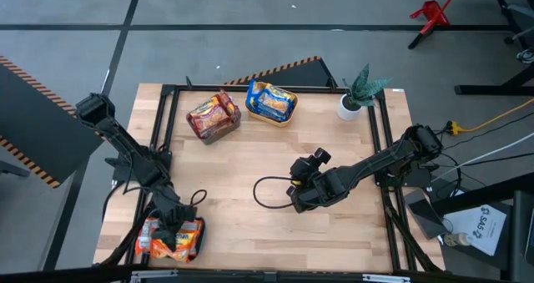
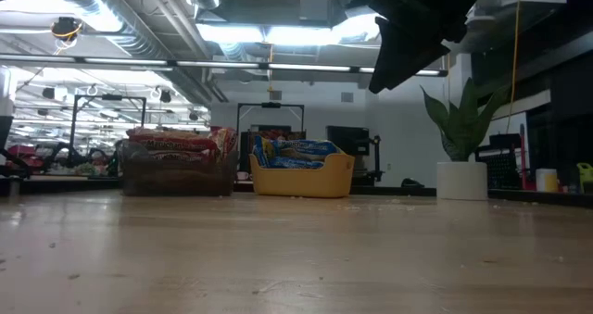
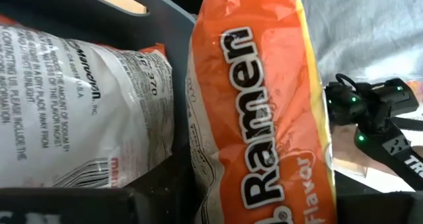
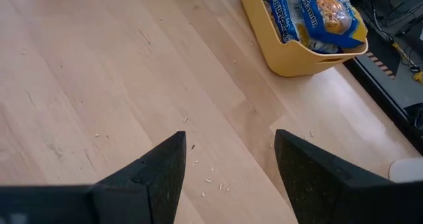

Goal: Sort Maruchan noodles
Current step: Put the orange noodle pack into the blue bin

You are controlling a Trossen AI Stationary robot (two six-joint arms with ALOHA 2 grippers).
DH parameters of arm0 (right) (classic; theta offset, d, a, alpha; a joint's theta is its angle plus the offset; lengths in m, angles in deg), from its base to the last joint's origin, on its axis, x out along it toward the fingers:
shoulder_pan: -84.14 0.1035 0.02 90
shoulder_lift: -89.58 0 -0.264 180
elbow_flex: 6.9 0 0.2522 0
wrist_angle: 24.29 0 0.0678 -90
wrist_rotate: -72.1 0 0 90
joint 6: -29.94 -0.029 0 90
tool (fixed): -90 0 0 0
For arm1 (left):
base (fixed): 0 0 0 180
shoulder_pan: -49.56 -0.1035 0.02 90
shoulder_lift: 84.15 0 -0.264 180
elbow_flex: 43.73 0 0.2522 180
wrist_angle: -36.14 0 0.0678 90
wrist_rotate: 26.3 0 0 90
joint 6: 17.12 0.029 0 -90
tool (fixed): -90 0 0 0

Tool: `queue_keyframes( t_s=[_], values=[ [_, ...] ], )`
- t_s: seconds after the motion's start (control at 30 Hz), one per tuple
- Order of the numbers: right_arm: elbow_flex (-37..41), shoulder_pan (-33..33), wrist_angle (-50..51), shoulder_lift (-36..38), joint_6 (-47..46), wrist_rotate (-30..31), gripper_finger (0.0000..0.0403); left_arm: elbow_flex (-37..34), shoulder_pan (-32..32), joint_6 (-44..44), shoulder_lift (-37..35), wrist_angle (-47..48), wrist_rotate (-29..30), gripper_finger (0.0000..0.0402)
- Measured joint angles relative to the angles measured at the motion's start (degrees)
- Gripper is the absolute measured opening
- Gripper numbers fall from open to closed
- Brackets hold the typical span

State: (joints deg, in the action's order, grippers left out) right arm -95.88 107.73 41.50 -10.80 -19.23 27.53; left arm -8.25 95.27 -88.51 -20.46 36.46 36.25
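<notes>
On the wooden bench, red-orange Maruchan noodles fill a grey bin at the far side, blue ones fill the yellow bin beside it, and more lie in a bin at the near left corner. The right gripper hovers mid-bench, fingers spread and empty. The left gripper reaches into the near-left bin against an orange packet; whether its fingers are pinching it cannot be told.

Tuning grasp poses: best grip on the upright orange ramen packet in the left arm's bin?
Pinch the orange ramen packet across its thin faces near the top edge, coming straight down from above. It stands on edge in the bin, beside a white packet, so only that edge is free; the left hand is right over it.
</notes>
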Motion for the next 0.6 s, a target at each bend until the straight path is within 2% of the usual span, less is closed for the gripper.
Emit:
queue_keyframes(
  t_s=[0.33,0.6],
  values=[
    [0.0,0.0,-0.02,0.0,0.0,0.44,0.022,0.0,-0.42,-1.26,0.07,0.45,2.03,0.017],
    [0.0,0.0,-0.02,0.0,0.0,0.44,0.022,0.0,-0.44,-1.95,0.07,0.72,-0.68,0.018]
  ],
)
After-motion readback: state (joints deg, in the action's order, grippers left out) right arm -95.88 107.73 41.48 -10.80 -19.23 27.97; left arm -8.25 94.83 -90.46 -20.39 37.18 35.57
